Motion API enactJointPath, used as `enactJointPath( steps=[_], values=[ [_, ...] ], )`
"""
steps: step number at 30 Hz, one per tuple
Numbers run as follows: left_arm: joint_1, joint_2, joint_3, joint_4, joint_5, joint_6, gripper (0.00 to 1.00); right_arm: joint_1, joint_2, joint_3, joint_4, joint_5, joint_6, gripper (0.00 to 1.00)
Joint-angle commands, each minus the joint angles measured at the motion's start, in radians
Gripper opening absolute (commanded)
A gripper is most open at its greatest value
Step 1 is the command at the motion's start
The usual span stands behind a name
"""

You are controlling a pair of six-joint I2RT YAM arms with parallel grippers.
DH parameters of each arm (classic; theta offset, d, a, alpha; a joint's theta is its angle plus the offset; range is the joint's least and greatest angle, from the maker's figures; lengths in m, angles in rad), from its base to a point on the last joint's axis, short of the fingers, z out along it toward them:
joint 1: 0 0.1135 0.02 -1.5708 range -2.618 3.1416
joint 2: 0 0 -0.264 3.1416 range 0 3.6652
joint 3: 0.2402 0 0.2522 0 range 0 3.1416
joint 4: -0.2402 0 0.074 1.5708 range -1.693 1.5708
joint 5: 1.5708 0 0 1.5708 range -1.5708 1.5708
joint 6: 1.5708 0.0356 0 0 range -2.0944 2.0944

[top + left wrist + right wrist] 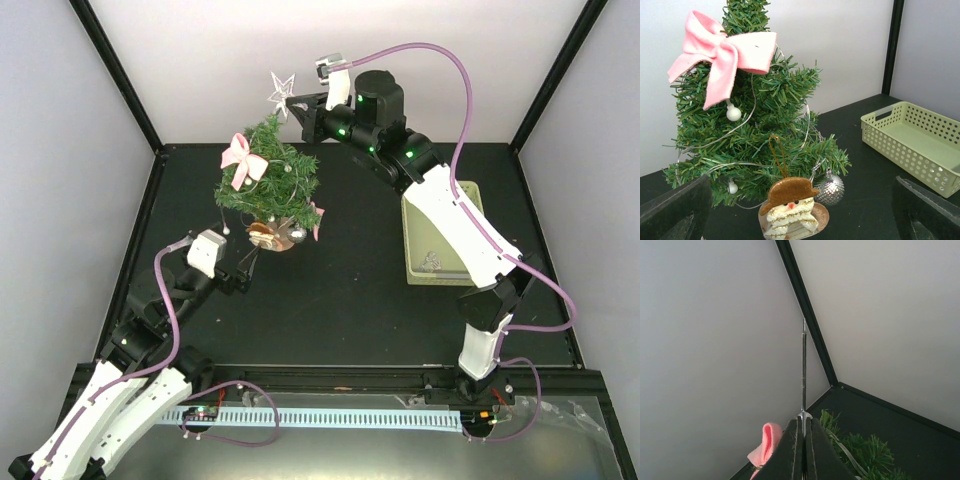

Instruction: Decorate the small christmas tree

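The small christmas tree stands at the back left of the black table, with a pink bow near its top. It fills the left wrist view, where a snowman ornament and a silver ball hang low by its base. My right gripper is shut on a silver star, held just above and right of the treetop. The right wrist view shows that star edge-on above the closed fingers. My left gripper stands open and empty in front of the tree's base.
A pale green lattice basket sits at the right, partly under the right arm, and shows in the left wrist view. A second pink bow hangs low on the tree's right side. Pale walls close in the back.
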Motion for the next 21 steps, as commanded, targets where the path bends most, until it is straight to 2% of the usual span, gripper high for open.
enactJointPath(
  steps=[1,21],
  values=[
    [0.007,-0.006,-0.005,-0.004,-0.015,0.012,0.99,0.003,-0.028,0.019,0.007,-0.011,-0.015,0.01],
    [0.006,-0.005,-0.007,-0.004,-0.015,0.013,0.99,0.003,-0.049,-0.004,0.016,0.01,-0.029,0.01]
  ],
)
